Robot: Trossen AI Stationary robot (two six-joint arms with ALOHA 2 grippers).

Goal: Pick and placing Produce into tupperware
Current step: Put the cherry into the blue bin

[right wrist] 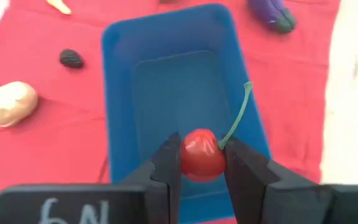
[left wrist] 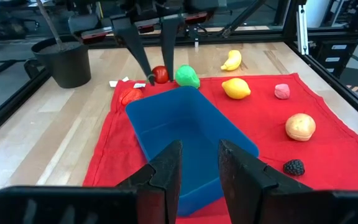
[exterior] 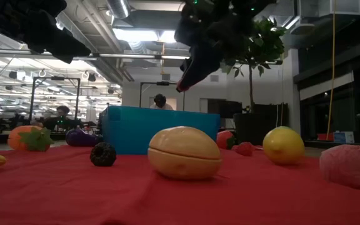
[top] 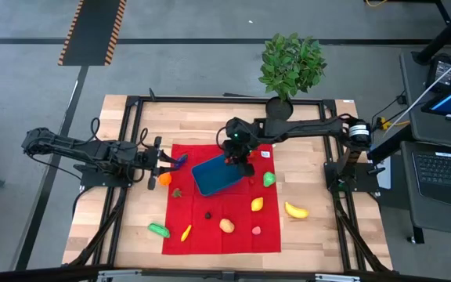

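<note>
Red cherry (right wrist: 199,155) pinched in right hand (right wrist: 201,163) | above blue tupperware (right wrist: 123,37) | left hand (left wrist: 199,171) narrow, empty

Both dark arms reach inward, toward each other.
Right gripper (right wrist: 201,163) pinches something between its fingers; left gripper (left wrist: 199,163), apparently empty, fingers slightly parted.
</note>
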